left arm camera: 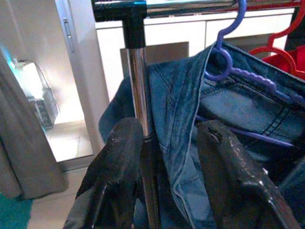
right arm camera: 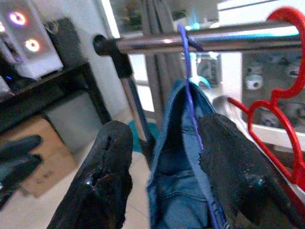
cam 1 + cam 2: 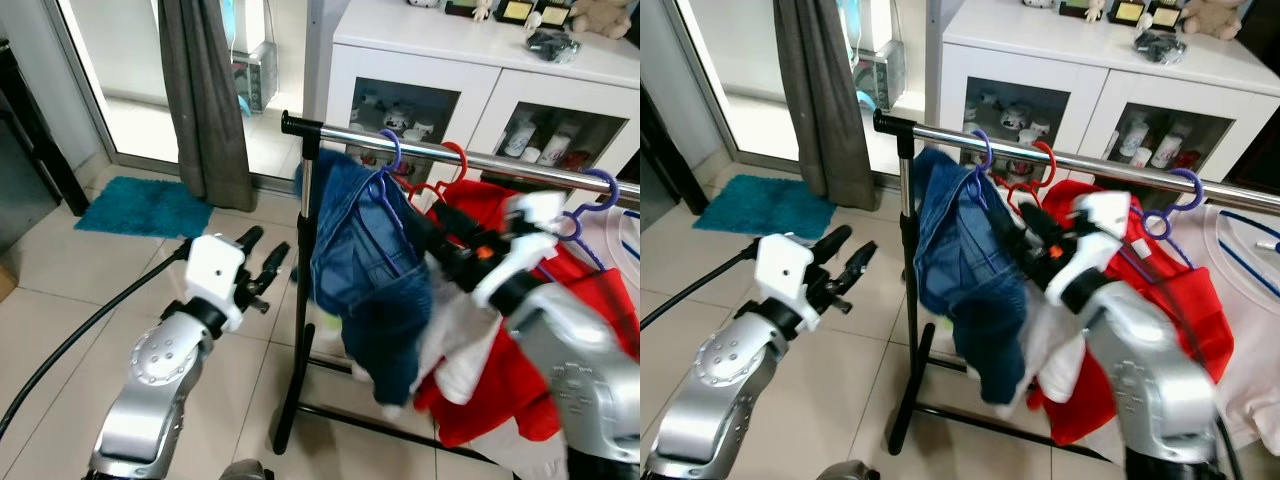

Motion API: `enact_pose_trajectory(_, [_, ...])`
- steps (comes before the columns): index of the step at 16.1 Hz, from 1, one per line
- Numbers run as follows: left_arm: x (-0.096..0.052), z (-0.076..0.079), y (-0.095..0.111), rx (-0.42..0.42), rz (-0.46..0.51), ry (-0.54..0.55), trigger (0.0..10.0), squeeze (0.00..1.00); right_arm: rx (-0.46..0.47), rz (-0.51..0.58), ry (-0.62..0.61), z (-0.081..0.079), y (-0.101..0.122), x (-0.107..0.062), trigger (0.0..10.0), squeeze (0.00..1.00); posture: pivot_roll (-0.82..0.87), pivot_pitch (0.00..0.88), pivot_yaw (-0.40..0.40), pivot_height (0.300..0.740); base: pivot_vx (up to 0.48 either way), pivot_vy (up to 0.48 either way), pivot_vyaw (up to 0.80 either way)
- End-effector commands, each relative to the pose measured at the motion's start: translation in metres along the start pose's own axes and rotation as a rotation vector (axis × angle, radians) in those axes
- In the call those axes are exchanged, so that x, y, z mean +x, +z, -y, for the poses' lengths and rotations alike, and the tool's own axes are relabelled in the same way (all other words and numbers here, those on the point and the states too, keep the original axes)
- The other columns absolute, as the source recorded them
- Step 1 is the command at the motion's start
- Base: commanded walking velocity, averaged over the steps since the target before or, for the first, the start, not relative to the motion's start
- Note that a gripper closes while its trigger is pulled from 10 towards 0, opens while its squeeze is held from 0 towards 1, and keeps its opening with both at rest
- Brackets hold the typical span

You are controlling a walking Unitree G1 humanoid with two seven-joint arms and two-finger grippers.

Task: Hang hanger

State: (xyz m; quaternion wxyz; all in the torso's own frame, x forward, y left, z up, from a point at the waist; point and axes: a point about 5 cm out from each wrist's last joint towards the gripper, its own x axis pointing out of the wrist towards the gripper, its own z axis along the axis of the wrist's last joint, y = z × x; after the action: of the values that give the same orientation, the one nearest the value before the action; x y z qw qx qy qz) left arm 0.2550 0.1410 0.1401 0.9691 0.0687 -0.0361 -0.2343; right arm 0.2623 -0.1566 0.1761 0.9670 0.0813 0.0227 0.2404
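Observation:
A purple hanger [image 3: 388, 150] carrying blue jeans [image 3: 365, 270] hooks over the chrome rail [image 3: 520, 165] of a clothes rack, close to its left end. My right gripper [image 2: 164, 126] is open just right of the jeans, with the hanger's purple neck [image 2: 189, 102] running between its fingers [image 2: 107, 162]; I cannot tell whether they touch it. My left gripper [image 3: 265, 245] is open and holds nothing. It sits left of the rack's black upright post [image 3: 300, 300], which stands just ahead of its fingers [image 1: 119, 162].
Further along the rail hang a red hanger [image 3: 452, 165], red clothing [image 3: 500, 390] and another purple hanger [image 3: 598, 190]. Behind the rack stands a white glass-door cabinet [image 3: 420, 60]. A grey curtain [image 3: 205, 100], a teal mat [image 3: 140, 205] and a black cable [image 3: 70, 340] are on the left.

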Motion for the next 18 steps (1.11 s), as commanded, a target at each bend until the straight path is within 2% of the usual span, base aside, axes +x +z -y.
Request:
enact_pose_trajectory(1, [0.002, 0.003, 0.003, 0.019, 0.006, -0.007, 10.0, 0.00, -0.041, -0.011, -0.028, -0.002, -0.006, 0.005, 10.0, 0.00, 0.12, 0.000, -0.057, 0.740, 0.000, 0.000, 0.00])
enact_pose_trajectory(5, [0.005, 0.001, 0.004, 0.034, 0.007, -0.001, 10.0, 0.00, -0.055, 0.039, -0.054, -0.012, -0.011, 0.013, 10.0, 0.00, 0.12, 0.000, -0.051, 0.740, 0.000, 0.000, 0.00])
enact_pose_trajectory(8, [0.007, 0.001, 0.004, 0.037, 0.008, -0.002, 10.0, 0.00, -0.083, 0.043, -0.063, -0.016, -0.015, 0.014, 10.0, 0.00, 0.11, 0.000, -0.043, 0.740, 0.000, -0.269, 0.00])
enact_pose_trajectory(11, [0.009, 0.001, 0.005, 0.038, 0.012, -0.003, 10.0, 0.00, -0.056, 0.019, -0.036, -0.018, -0.022, 0.013, 10.0, 0.00, 0.11, 0.000, -0.046, 0.740, 0.000, -0.298, -0.19])
enact_pose_trajectory(15, [0.008, 0.002, 0.004, 0.039, 0.011, -0.003, 10.0, 0.00, -0.069, 0.025, 0.039, -0.022, -0.022, 0.013, 10.0, 0.00, 0.11, 0.000, -0.050, 0.740, 0.000, -0.298, 0.00])
enact_pose_trajectory(18, [0.009, 0.003, 0.004, 0.040, 0.013, 0.005, 10.0, 0.00, -0.060, 0.013, 0.031, -0.017, -0.026, 0.013, 10.0, 0.00, 0.11, 0.000, -0.062, 0.740, 0.000, -0.299, 0.00])
